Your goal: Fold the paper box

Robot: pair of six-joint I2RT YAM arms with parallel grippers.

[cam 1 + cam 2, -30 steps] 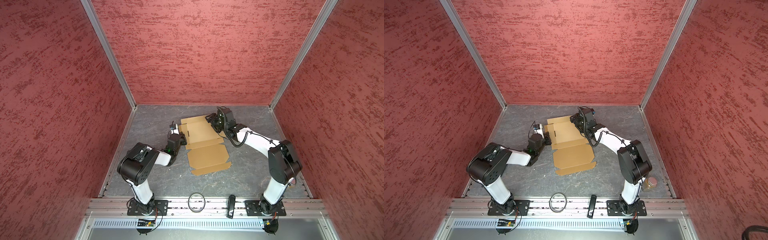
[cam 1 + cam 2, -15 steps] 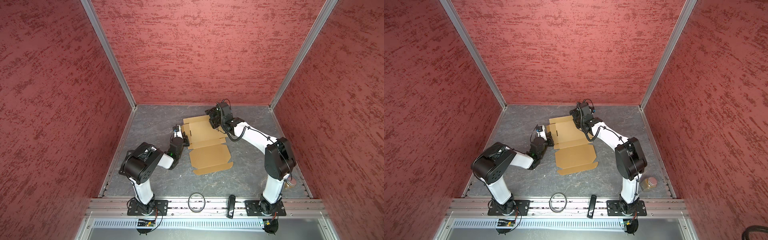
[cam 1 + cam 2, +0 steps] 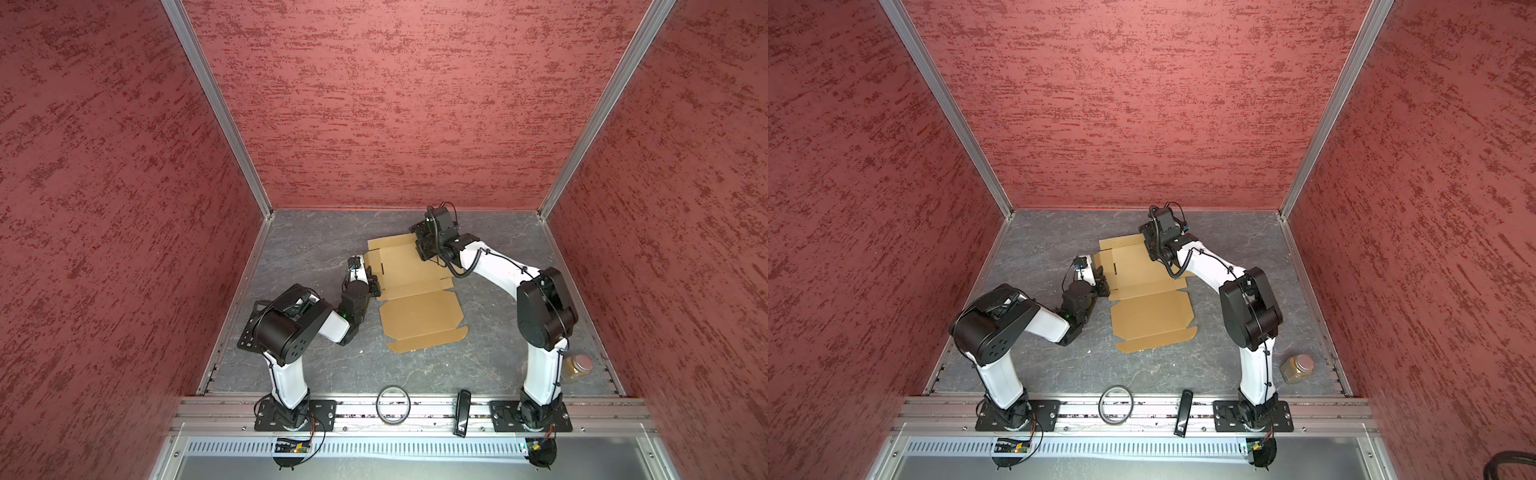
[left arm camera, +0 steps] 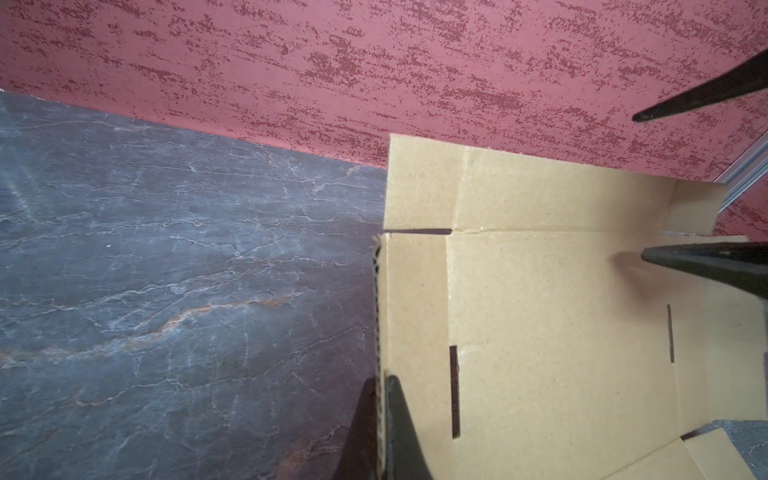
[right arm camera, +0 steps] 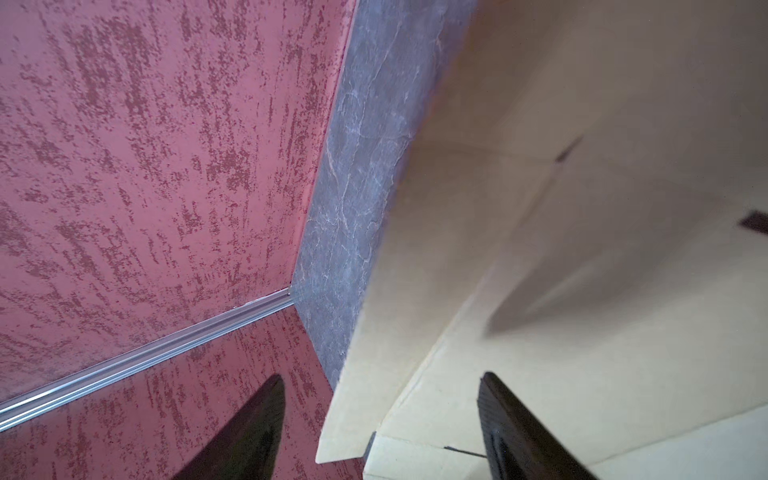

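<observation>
The paper box [image 3: 417, 309] lies mostly unfolded on the grey stone-patterned table [image 3: 316, 241], just above the middle of both top views. It is a tan sheet whose near panel lies flat towards the lower part of the frame, while its far half shows creases and narrow slots. The left gripper [image 3: 372, 286] sits at the sheet's left edge. The left wrist view shows its two black fingers [image 4: 401, 432] pressed together on the corrugated rim of the cardboard, so it is clamped on the paper box. The right gripper [image 3: 420, 246] hangs over the sheet's upper right corner in both top views. In the right wrist view its fingers [image 5: 511, 424] stand wide apart with the edge of a cardboard flap between them and neither visibly pressing it, so its jaws are spread. A jar [image 3: 578, 365] stands at the lower right of the table, well apart from the box. A ring [image 3: 393, 404] and a black bar [image 3: 462, 411] lie on the front rail [image 3: 216, 411].
</observation>
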